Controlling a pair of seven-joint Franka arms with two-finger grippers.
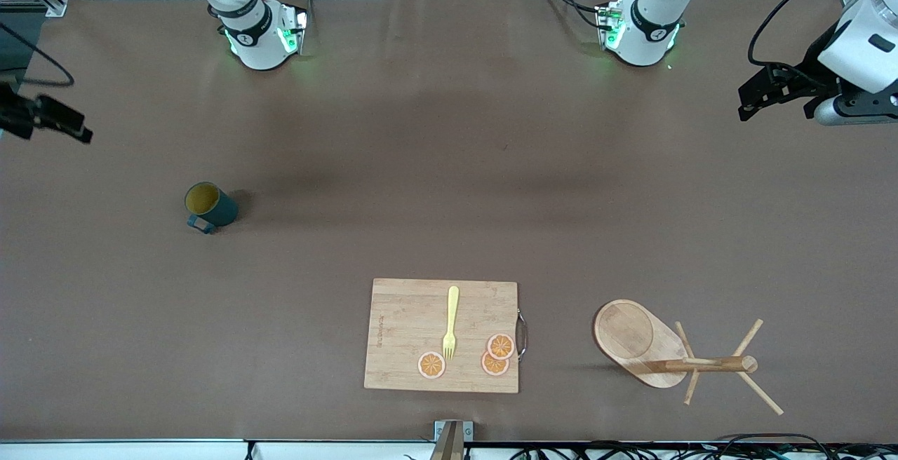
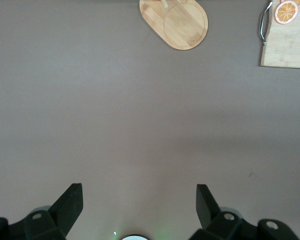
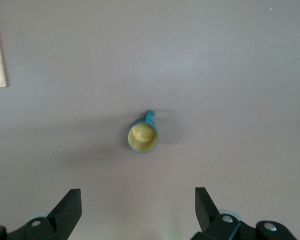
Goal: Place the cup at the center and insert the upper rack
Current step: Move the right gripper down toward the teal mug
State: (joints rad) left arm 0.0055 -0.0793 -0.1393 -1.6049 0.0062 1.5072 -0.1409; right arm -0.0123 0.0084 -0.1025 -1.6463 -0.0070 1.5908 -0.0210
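Observation:
The cup (image 1: 208,206), dark teal with a yellow inside, stands upright toward the right arm's end of the table, handle facing the front camera. My right gripper (image 1: 52,120) hovers open at that end of the table. In the right wrist view the cup (image 3: 143,136) sits well ahead of the open right gripper (image 3: 138,200). The upper rack (image 1: 708,364), a wooden post with crossed pegs, stretches sideways from its oval base (image 1: 628,334) toward the left arm's end. My left gripper (image 1: 747,102) hangs open over that end, and the base (image 2: 182,25) shows far from the left gripper (image 2: 140,200).
A rectangular wooden cutting board (image 1: 407,334) lies near the table's front edge, beside the rack's base. On it rest a yellow fork (image 1: 451,323) and three orange slices (image 1: 500,346). Both arm bases (image 1: 259,32) stand along the table's back.

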